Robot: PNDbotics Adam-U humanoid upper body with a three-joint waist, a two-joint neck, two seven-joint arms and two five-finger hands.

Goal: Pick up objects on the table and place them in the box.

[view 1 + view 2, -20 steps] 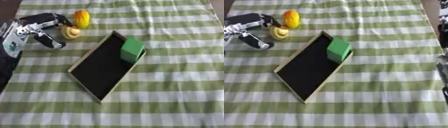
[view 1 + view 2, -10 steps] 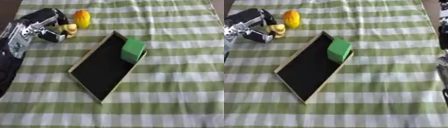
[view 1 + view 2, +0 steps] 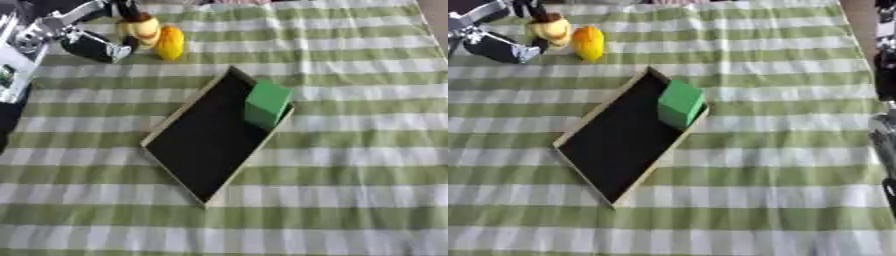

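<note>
Pinching a pale yellow rounded object [image 3: 140, 29], the left hand [image 3: 98, 36] curls beside an orange fruit [image 3: 170, 43].

Black left hand [image 3: 98, 44] with silver joints, white forearm panel.

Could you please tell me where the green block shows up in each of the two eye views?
Left eye view: green block right of centre, in the box's far right corner.
Right eye view: just above centre, same corner.
Shared landmark: the orange object beyond the box's far end.
</note>
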